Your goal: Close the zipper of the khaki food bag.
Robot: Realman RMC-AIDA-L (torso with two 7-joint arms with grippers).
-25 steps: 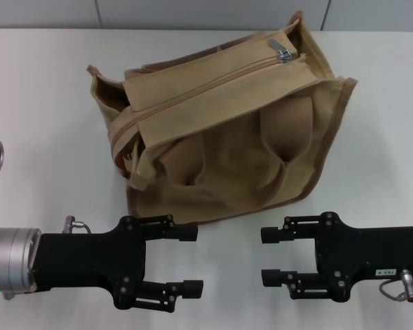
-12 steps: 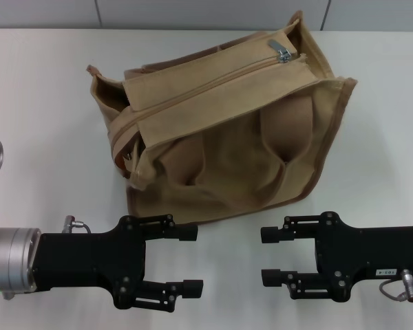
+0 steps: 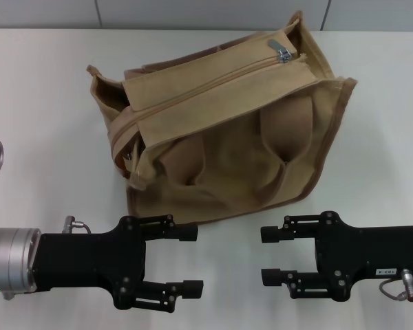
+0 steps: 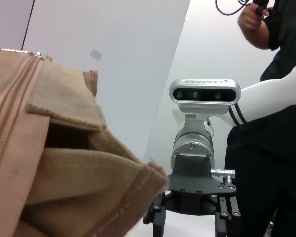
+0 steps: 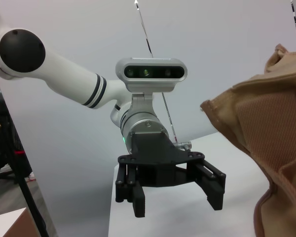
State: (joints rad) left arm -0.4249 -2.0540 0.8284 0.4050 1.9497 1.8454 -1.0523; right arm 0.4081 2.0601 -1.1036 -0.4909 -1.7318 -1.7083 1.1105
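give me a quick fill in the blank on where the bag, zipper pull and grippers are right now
1. The silver pull tab sits at the far end of the zipper, on the robot's ____ side.
2. The left gripper and right gripper both have their fingers ____.
3. Both grippers are on the ____ side of the khaki food bag, not touching it.

Missing words: right; open; near

Robot lab. Bare white worktop point(image 3: 48, 103), plain pale walls (operator point(image 4: 271, 29) standing by). Camera-topped arms on both sides.
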